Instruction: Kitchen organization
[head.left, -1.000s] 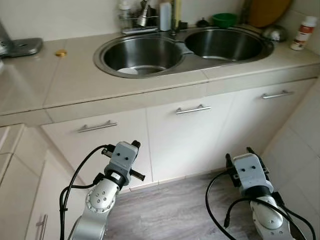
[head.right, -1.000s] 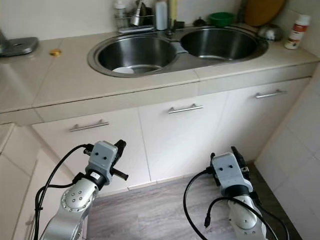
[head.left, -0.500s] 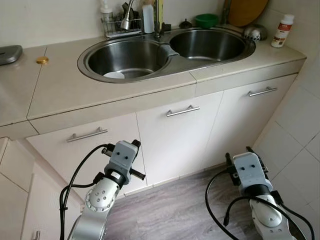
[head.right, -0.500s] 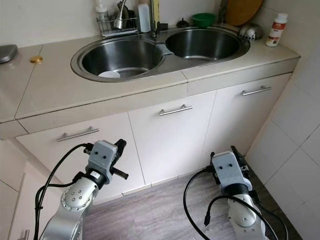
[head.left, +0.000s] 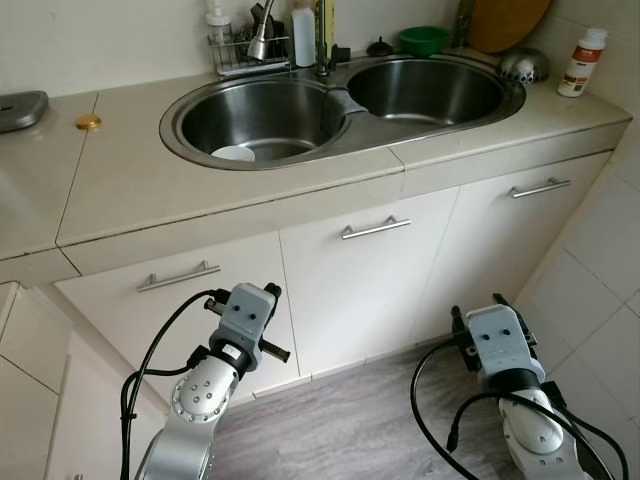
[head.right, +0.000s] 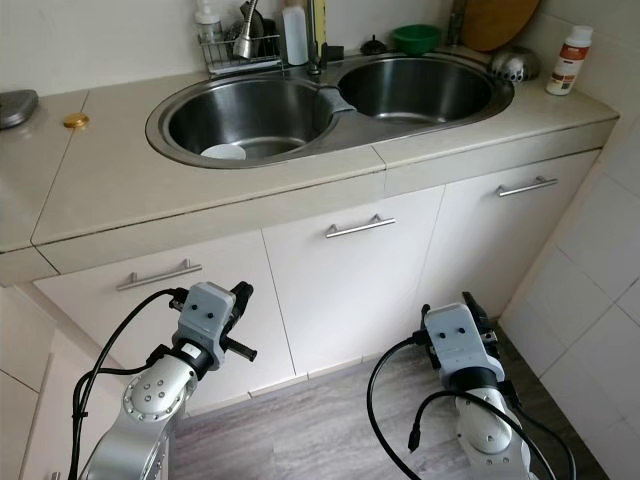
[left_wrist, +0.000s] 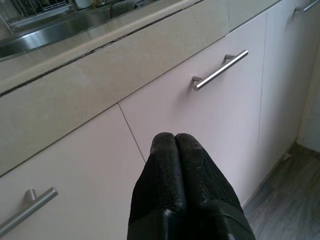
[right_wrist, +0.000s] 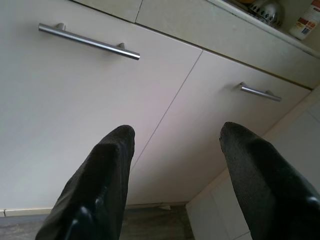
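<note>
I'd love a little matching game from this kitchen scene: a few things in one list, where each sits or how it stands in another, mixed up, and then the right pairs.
Things:
1. white plate
2. green bowl
3. white bottle with red label
4. left end effector

Places or states:
A. on the counter at the far right, past the sink
B. fingers pressed together, facing the cabinet doors
C. lying in the left sink basin
D. behind the right sink basin, by the wall

Pairs: 1-C, 2-D, 3-A, 4-B
</note>
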